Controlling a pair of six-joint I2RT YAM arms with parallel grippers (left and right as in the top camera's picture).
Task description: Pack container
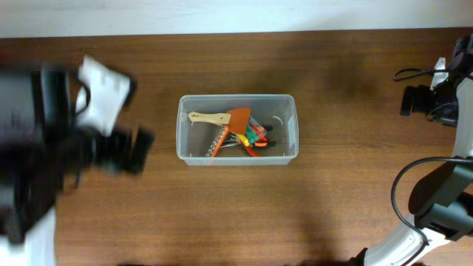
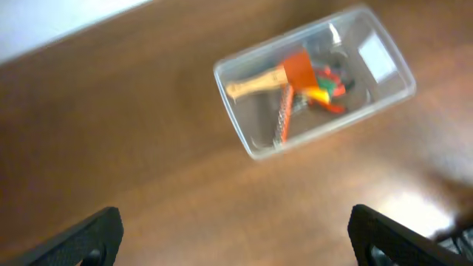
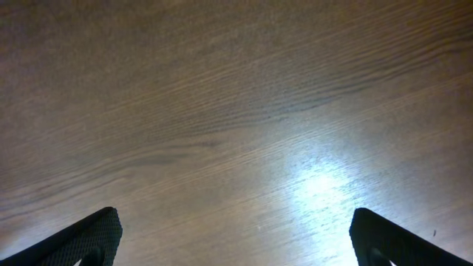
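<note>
While the left jaws and right jaws stand spread wide, gripping nothing, the container [image 1: 180, 130] sits centre frame overhead, bare bench [image 1: 336, 89] surrounding its rim.

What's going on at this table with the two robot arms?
The robot is packing the clear container on the wooden table. It holds an orange spatula and a few other small tools. The left pincer and right pincer are both open and empty, away from it.
</note>
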